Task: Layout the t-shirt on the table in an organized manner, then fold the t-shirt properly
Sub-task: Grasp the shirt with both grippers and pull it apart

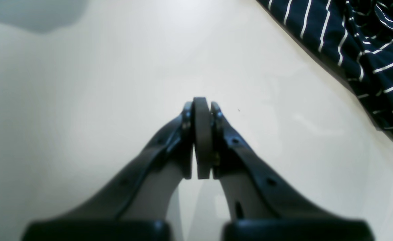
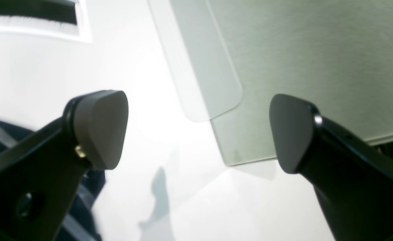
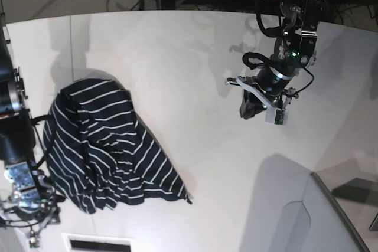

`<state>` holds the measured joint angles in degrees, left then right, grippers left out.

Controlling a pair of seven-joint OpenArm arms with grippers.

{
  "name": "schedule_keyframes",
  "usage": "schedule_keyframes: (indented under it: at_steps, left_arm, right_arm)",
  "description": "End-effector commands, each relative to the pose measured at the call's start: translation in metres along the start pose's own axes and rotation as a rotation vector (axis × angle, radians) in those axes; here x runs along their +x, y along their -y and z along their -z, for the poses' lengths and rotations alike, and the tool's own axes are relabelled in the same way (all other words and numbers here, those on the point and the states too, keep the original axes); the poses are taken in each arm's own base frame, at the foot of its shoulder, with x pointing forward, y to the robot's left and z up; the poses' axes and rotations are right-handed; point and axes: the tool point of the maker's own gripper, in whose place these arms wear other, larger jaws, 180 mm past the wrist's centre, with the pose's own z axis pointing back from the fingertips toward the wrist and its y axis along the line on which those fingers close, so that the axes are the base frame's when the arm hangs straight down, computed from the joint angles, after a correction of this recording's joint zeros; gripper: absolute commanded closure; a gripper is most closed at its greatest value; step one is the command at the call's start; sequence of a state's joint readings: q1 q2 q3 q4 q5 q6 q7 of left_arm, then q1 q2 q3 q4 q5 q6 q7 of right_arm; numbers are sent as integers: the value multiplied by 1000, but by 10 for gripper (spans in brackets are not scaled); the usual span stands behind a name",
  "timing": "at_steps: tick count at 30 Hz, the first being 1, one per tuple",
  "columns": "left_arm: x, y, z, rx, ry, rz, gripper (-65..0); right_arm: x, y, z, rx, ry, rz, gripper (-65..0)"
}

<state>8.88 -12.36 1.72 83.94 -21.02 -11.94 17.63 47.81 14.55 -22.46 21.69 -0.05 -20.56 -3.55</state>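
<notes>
Right pincer [image 2: 199,130], at the near left corner of the bench [image 3: 207,57] in the base view, stands with its two grey pads wide apart and nothing between them; in that view it is largely cut off by the frame's lower left edge. Beside it, the t-shirt [image 3: 106,146] lies in a rumpled heap along the left side of the bench, dark navy with thin white stripes, its lower hem reaching toward the near edge. Sleeves and collar cannot be made out among the folds. No print, label or brand shows on the fabric. Only a blurred dark patch of cloth appears at the lower left of the right wrist view. Farther right, the left pincer [image 1: 203,110] hangs above the bare surface toward the far right corner, well apart from the garment, pads pressed together with nothing between them; its wrist view catches only a striped corner of the shirt at the upper right. No writing is legible anywhere. A pale grey panel [image 3: 331,222] at the near right corner is partly cut off.
</notes>
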Motion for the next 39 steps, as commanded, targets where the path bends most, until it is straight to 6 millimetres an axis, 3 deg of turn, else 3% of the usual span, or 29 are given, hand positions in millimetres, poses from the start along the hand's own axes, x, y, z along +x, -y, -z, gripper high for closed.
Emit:
schedule_keyframes:
  at_steps: [1, 5, 7, 10, 13, 18, 19, 23, 29, 34, 36, 39]
  left_arm:
    - [16, 2, 1, -8, 49, 2, 0]
    - [18, 1, 2, -7, 51, 3, 0]
    - [22, -1, 7, -4, 55, 6, 0]
    - [25, 7, 21, -32, 42, 26, 0]
    - [31, 24, 37, -81, 31, 62, 0]
    - [44, 59, 67, -168, 13, 134, 0]
    - [48, 65, 73, -181, 13, 141, 0]
    - [69, 85, 100, -205, 17, 137, 0]
    - [101, 139, 145, -274, -10, 166, 0]
    - [104, 185, 171, -329, -8, 267, 0]
    - [99, 195, 176, -338, -6, 298, 0]
    - [92, 193, 177, -340, 0, 329, 0]
  right_arm:
    - [13, -2, -2, -1, 33, 10, -635]
    - [-19, -57, -39, 160, 18, 5, -635]
    - [-14, -90, -74, 292, 95, 5, -632]
    - [-22, -105, -114, 373, 109, 58, -605]
    - [-32, -130, -132, 421, 53, 90, -455]
    - [-63, -158, -136, 461, -53, 88, -84]
    - [-66, -162, -137, 467, -62, 89, -45]
    - [-74, -184, -147, 502, -102, 100, -38]
    - [-115, -213, -157, 543, -225, 70, -32]
    - [-143, -224, -170, 565, -290, 49, -30]
    - [-148, -229, -179, 589, -291, 48, -30]
    - [-154, -248, -208, 712, -317, 22, -27]
